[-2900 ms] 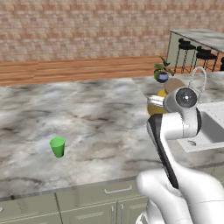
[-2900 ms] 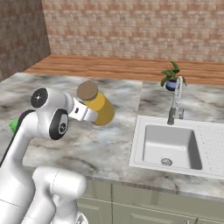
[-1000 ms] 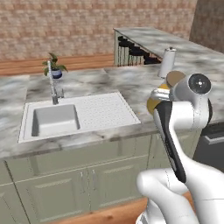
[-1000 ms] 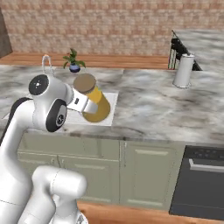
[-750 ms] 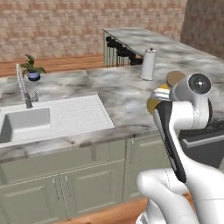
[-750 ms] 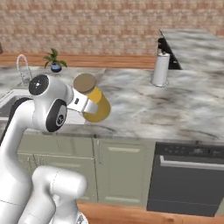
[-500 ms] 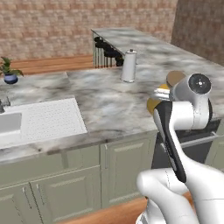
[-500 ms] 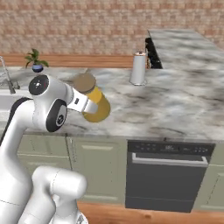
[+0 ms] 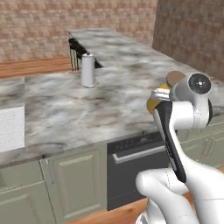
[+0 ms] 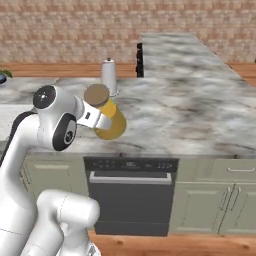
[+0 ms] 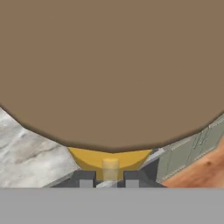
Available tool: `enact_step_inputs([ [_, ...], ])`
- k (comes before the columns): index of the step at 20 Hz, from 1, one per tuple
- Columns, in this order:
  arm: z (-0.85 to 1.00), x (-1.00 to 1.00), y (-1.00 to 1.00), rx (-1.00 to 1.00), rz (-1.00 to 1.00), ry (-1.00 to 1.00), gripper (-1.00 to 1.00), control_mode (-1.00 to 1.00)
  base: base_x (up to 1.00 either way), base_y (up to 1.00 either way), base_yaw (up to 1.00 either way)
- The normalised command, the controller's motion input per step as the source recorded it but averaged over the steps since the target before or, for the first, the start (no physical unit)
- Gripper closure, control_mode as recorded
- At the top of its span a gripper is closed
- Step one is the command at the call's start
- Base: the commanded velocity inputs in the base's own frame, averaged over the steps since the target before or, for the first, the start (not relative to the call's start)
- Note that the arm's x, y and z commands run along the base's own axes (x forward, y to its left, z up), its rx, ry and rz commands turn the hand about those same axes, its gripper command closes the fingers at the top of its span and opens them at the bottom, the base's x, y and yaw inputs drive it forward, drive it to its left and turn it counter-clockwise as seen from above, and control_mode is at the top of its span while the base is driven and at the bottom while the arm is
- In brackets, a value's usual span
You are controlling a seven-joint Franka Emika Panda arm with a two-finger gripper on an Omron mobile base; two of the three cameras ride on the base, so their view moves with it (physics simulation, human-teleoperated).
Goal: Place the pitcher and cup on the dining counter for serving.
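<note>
Right base view, canister (image 10: 109,73) (pale grey) beyond pitcher (image 10: 106,118)

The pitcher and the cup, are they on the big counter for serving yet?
Not yet. Nothing has been set down: the long dining counter with the black stools is bare. In hand: the hand is shut on the yellow pitcher, carried tilted above the kitchen counter near the grey canister. Left: put the pitcher down there, then fetch the green cup too.

Pitcher (image 10: 112,125) rendered smooth matt yellow, tan top; counter (image 9: 57,111) polished grey marble; far wall (image 10: 75,25) rough brick; floor (image 10: 150,245) wood.
</note>
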Motion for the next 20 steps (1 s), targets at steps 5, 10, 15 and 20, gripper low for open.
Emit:
enact_step_inputs([
  [5,0.00,0.00,0.00,0.00,0.00,0.00,1.00,1.00,0.00,-1.00,-0.09],
  [10,0.00,0.00,0.00,0.00,0.00,0.00,1.00,1.00,0.00,-1.00,-0.05],
  [15,0.00,0.00,0.00,0.00,0.00,0.00,1.00,1.00,0.00,-1.00,-0.01],
  [20,0.00,0.00,0.00,0.00,0.00,0.00,1.00,1.00,0.00,-1.00,-0.01],
])
